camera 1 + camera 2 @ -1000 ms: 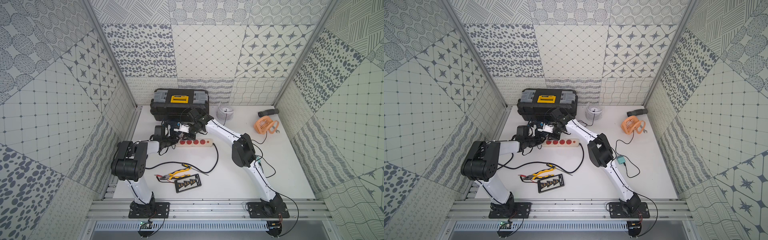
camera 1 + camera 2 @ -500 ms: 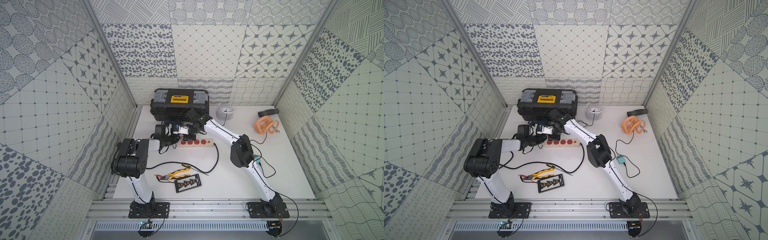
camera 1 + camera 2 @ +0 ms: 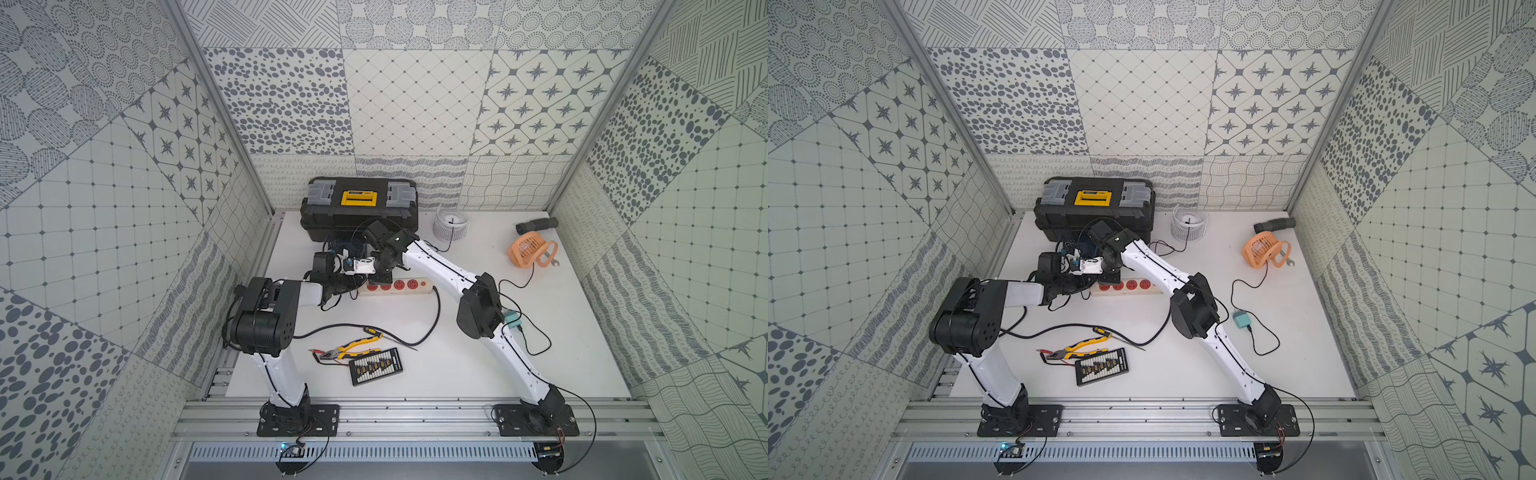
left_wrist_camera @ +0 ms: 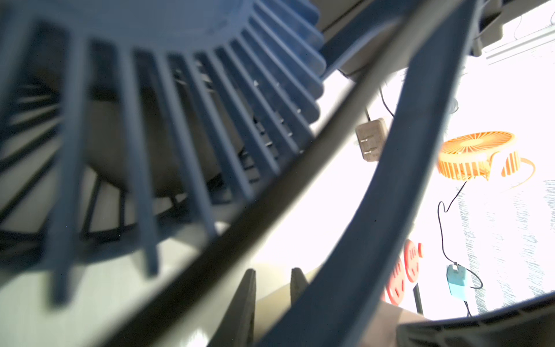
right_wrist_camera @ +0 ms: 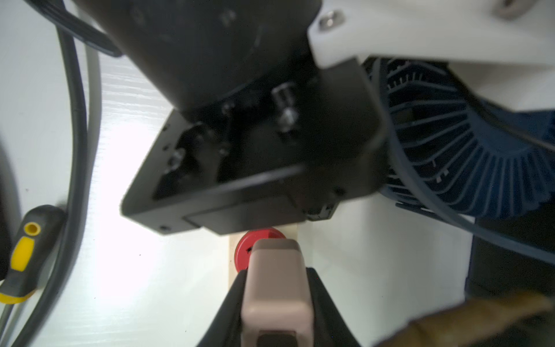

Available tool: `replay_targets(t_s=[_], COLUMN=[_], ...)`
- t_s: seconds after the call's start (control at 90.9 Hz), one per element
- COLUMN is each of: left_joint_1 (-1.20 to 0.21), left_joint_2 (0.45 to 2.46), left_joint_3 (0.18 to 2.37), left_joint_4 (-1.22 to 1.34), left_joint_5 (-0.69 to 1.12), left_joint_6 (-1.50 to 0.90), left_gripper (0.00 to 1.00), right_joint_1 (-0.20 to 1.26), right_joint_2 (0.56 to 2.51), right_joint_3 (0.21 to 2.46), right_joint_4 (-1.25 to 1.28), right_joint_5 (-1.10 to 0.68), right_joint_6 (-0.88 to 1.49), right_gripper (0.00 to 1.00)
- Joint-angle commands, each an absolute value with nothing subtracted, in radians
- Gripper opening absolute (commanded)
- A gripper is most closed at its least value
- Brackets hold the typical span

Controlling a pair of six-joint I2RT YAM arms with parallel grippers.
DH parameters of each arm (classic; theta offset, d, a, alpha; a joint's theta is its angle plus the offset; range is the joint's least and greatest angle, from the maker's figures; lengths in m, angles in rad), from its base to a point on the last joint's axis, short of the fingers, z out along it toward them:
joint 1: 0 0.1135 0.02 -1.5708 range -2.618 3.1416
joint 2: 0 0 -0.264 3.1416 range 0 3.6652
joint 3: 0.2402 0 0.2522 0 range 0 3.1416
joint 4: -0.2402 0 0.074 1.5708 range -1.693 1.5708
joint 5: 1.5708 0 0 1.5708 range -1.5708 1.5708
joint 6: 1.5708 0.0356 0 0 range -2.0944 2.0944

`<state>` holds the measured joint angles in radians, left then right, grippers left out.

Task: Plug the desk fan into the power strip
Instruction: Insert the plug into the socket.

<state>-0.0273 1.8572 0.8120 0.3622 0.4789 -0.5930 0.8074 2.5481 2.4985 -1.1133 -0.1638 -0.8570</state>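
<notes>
My right pincer [image 5: 276,275] partly closed on the beige plug [image 5: 274,303]: hard, light, smooth, so I hold its flat sides. It sits over the end red socket [image 5: 241,249] of the power strip [image 3: 397,290], lying flat by the blue desk fan [image 3: 347,249]; strip likely slides. And my left pincer [image 4: 272,272] closed, contents unclear.

power strip [image 3: 397,292] cream, red sockets | fan [image 3: 347,249] navy | plug [image 5: 274,288] beige | toolbox [image 3: 359,208] black, yellow
</notes>
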Motion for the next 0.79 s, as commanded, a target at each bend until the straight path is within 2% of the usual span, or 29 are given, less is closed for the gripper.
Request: replay_targets(t_s=[0.0,0.264,0.704,0.781], left_joint_1=[-0.037,-0.015,0.009,0.008], left_joint_2=[1.809,1.740,1.717,1.718], left_joint_3=[0.757,0.682,0.609,0.603], left_joint_4=[0.333,0.388,0.545,0.563], left_joint_5=[0.582,0.578,0.667,0.659], left_joint_6=[-0.629,-0.664,-0.755,-0.772], left_gripper=[0.22,0.25,0.32,0.33], right_joint_1=[0.796,0.798,0.797,0.796], right_joint_2=[2.656,2.725,2.783,2.777], right_joint_3=[2.505,2.537,2.585,2.585], right_joint_4=[-1.207,-1.207,-1.222,-1.217], right_joint_5=[-0.071,-0.054,-0.022,-0.041], right_joint_6=[-0.916,-1.024,-1.065,-1.049], right_gripper=[0.03,0.01,0.00,0.04])
